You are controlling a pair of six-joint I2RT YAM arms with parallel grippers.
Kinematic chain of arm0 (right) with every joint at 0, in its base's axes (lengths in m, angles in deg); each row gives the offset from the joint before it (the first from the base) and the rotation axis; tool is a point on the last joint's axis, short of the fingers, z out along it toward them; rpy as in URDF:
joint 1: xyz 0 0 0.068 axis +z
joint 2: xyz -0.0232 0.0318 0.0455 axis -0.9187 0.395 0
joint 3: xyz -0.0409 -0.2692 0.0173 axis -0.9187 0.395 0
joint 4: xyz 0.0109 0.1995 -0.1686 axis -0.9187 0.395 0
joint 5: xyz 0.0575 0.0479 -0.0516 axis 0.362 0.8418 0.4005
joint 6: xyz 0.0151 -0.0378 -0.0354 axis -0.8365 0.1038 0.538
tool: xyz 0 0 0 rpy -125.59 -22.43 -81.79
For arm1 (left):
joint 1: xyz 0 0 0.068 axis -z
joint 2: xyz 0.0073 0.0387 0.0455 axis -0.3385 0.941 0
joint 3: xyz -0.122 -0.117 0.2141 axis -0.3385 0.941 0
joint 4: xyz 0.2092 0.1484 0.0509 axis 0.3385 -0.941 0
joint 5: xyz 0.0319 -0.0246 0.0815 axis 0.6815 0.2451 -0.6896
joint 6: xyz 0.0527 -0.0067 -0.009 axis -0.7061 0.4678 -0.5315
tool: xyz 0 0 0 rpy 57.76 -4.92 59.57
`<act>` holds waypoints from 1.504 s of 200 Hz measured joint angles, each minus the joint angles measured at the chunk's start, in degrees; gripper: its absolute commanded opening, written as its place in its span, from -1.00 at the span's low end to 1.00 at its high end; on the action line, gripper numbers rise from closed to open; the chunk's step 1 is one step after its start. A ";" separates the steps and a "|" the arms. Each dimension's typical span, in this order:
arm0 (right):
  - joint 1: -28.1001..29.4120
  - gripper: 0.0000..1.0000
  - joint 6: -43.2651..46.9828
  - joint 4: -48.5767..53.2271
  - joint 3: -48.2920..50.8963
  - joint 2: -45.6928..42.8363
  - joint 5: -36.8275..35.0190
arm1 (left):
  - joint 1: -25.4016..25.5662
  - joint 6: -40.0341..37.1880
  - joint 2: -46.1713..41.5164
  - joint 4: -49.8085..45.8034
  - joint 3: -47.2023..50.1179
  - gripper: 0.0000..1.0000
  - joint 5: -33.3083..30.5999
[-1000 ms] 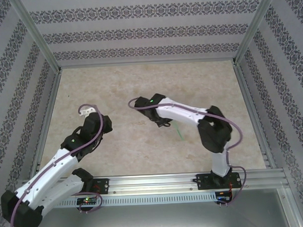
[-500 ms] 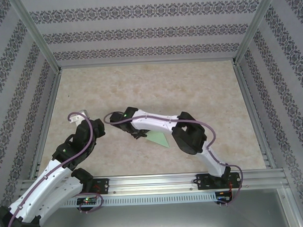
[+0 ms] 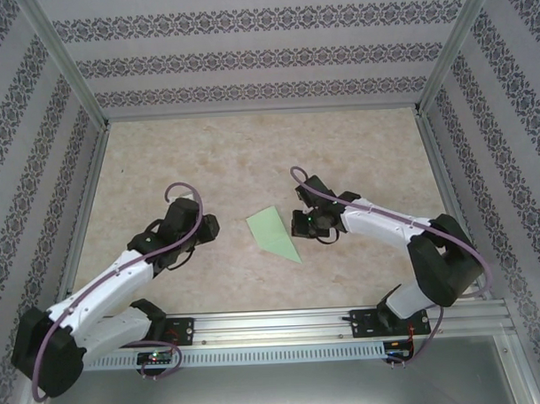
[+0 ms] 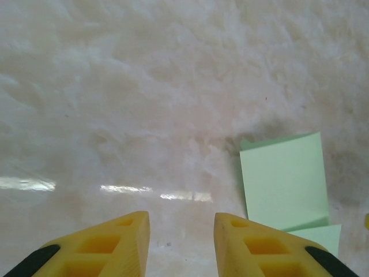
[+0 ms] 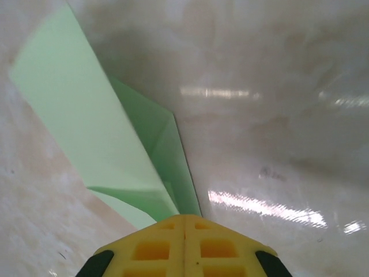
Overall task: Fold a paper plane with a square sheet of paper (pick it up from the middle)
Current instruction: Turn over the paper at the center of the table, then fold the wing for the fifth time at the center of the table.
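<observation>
Paper plane point(image 3: 273, 235) lies flat on the table point(image 3: 250, 149), mid-scene between the arms, point toward near right. Right claw point(image 5: 184, 225) is clenched, tips at the fold's edge; I can't tell if it nips a flap. Left claw point(image 4: 180, 222) is parted and empty, just left of the paper. My call: pin one side, press the crease slowly, keep layers aligned.

**Twin-arm manipulator: external features**

Left arm point(image 3: 104, 287) and right arm point(image 3: 382, 223): white links, black joint housings point(image 3: 441, 262), purple cables point(image 3: 174, 189) looped outside, green indicator lights point(image 3: 312, 222). Left gripper point(image 4: 181, 218) and right gripper point(image 5: 184, 218): yellow wedge fingers point(image 4: 124, 239), square recesses, black pads point(image 4: 31, 259).
</observation>
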 measured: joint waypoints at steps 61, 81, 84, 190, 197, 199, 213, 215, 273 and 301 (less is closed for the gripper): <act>-2.14 -1.00 1.20 -7.37 1.18 3.04 8.87 | 2.71 0.92 10.49 3.72 -2.47 -0.29 6.29; -2.29 -1.00 1.33 -8.24 1.18 5.16 10.23 | 3.32 1.75 13.14 4.72 -2.84 -0.27 7.26; -2.36 -1.00 1.38 -8.26 1.18 5.42 10.36 | 3.45 1.81 13.40 4.83 -2.84 -0.27 7.45; -3.61 -0.94 3.41 -8.22 2.23 -2.25 11.85 | 4.92 3.02 18.40 5.88 -5.14 -0.27 8.66; -3.63 -0.94 3.41 -8.22 2.60 -2.91 12.15 | 4.96 3.02 18.51 5.92 -5.16 -0.27 8.63; -3.63 -0.94 3.39 -8.24 2.69 -2.99 12.26 | 5.03 3.02 18.58 5.92 -5.18 -0.27 8.61; -3.61 -0.93 3.39 -8.55 3.37 -2.97 13.14 | 5.14 3.02 18.91 5.97 -5.31 -0.27 8.74; -3.63 -0.93 3.37 -8.63 3.50 -2.93 13.33 | 5.14 2.99 18.95 5.97 -5.33 -0.27 8.81; -2.34 -0.94 3.15 -11.04 3.85 2.99 16.94 | 5.18 3.02 19.26 5.97 -5.38 -0.24 8.85; -3.04 -0.95 2.97 -12.44 3.85 5.60 16.90 | 5.29 3.02 20.39 5.99 -5.44 -0.23 9.33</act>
